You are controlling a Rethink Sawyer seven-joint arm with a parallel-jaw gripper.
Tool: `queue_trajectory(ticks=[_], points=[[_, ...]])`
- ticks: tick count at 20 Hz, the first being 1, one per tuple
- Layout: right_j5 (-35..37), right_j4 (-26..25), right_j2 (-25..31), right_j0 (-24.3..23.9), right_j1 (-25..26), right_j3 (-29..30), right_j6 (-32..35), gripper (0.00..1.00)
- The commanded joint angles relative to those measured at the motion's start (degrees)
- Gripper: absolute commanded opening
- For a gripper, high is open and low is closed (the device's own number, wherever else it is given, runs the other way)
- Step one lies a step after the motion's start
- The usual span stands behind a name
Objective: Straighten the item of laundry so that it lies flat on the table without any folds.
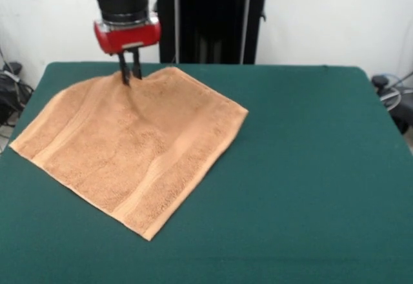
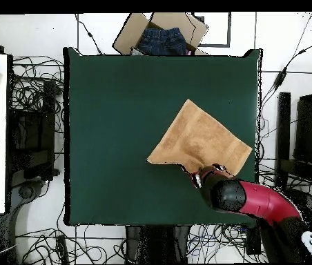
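The light orange-tan towel (image 1: 129,142) lies spread on the dark green table (image 1: 310,168), on the left half in the front view, with band stripes near two edges. Its far edge rises in a small ridge with creases running to my gripper (image 1: 130,76). The gripper comes straight down onto that far edge with its fingers close together, pinching the cloth. In the overhead view the towel (image 2: 200,141) lies near the table's (image 2: 117,124) right side, and the red arm (image 2: 255,200) covers its corner closest to the robot's base, so the gripper's tips are hidden there.
The black pedestal (image 1: 210,19) stands behind the table's far edge. A cardboard box with blue jeans (image 2: 162,38) sits past the table's far side in the overhead view. Cables (image 2: 31,96) lie on the floor around the table.
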Motion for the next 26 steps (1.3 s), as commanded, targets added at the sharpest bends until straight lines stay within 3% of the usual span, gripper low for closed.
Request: queue_trajectory(ticks=[1,14,26], points=[[4.75,1.81,4.91,-0.09,-2.85,4.60,4.59,0.00],[12.08,5.49,5.12,0.05,-8.79,5.76,3.47,0.00],[14.63,7.11,4.83,0.02,-10.14,6.02,3.16,0.00]])
